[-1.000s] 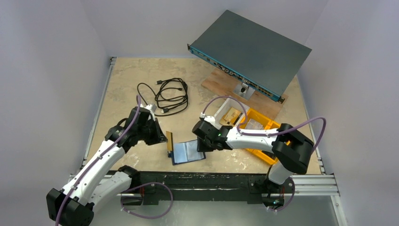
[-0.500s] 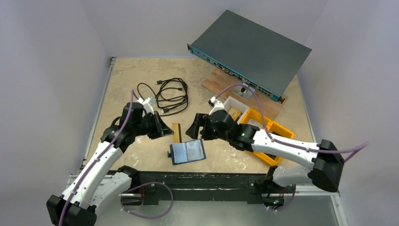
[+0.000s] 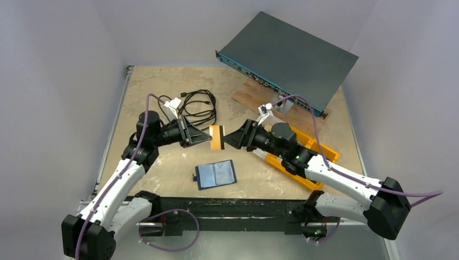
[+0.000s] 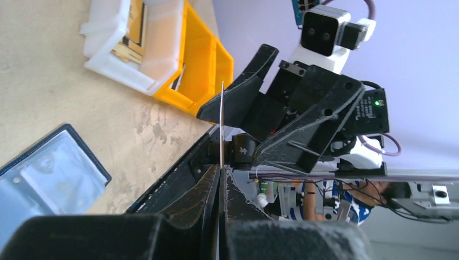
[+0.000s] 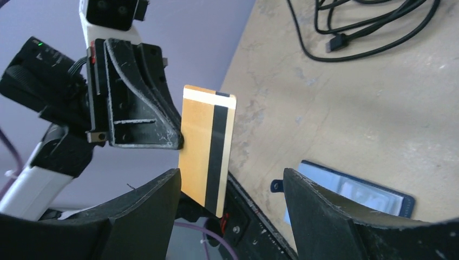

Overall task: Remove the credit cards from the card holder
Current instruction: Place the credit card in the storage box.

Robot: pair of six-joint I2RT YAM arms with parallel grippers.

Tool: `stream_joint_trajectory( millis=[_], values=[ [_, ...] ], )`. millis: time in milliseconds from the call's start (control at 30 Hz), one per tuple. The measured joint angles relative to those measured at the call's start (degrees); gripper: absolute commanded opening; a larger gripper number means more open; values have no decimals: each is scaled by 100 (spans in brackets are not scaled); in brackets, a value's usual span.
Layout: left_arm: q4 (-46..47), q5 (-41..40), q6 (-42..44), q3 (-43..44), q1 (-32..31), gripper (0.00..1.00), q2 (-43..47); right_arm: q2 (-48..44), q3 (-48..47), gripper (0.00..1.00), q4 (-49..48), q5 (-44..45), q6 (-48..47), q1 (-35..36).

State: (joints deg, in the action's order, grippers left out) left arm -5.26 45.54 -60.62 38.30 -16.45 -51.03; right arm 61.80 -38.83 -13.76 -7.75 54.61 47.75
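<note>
The card holder (image 3: 215,174) lies open on the table near the front edge, dark navy outside with a light blue inside; it also shows in the wrist views (image 4: 48,173) (image 5: 352,189). My left gripper (image 3: 207,138) (image 4: 221,170) is shut on a gold credit card (image 3: 216,137) (image 5: 203,146) with a black stripe and holds it upright in the air above the table. In the left wrist view the card (image 4: 222,124) appears edge-on. My right gripper (image 3: 227,138) (image 5: 231,179) faces the card from the right, open, its fingers on either side of the card's free edge without touching it.
Yellow bins (image 3: 303,157) and a white bin (image 4: 116,32) with cards inside sit under the right arm. A coiled black cable (image 3: 196,108) lies behind the left arm. A grey network switch (image 3: 287,59) leans on a wooden board (image 3: 254,95) at the back right.
My left gripper lifted the card away from the holder, up and towards the back. My right gripper let go at the holder's edge, opened, rose and turned to face the card.
</note>
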Motion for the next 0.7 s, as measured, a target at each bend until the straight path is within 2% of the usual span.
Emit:
stream_joint_trajectory(
  millis=[167, 267, 333, 400, 433, 467, 500, 533, 600, 700],
  values=[
    [761, 393, -337, -118, 4, 0, -111, 39, 184, 50, -507, -433, 223, -59],
    [964, 544, -396, -120, 7, 0, -179, 138, 192, 42, -828, -634, 378, -70],
    [1040, 632, -402, -120, 4, 0, -240, 173, 234, 33, -1014, -726, 472, -85],
    [1058, 704, -413, -120, 4, 0, -304, 195, 275, 17, -1139, -809, 551, -101],
    [1058, 739, -411, -120, 4, 0, -337, 210, 275, 6, -1178, -839, 590, -103],
    [1054, 782, -409, -120, 4, 0, -378, 232, 275, 0, -1220, -852, 610, -107],
    [1040, 815, -378, -120, 4, 0, -417, 249, 275, 0, -1252, -859, 649, -120],
    [1016, 826, -339, -120, 13, 3, -457, 260, 275, 0, -1263, -872, 649, -122],
    [925, 835, -232, -118, 31, 28, -542, 269, 275, 0, -1279, -870, 691, -127],
    [278, 793, 177, -22, 31, 55, -577, 251, 275, 0, -990, -708, 643, -127]
  ],
)
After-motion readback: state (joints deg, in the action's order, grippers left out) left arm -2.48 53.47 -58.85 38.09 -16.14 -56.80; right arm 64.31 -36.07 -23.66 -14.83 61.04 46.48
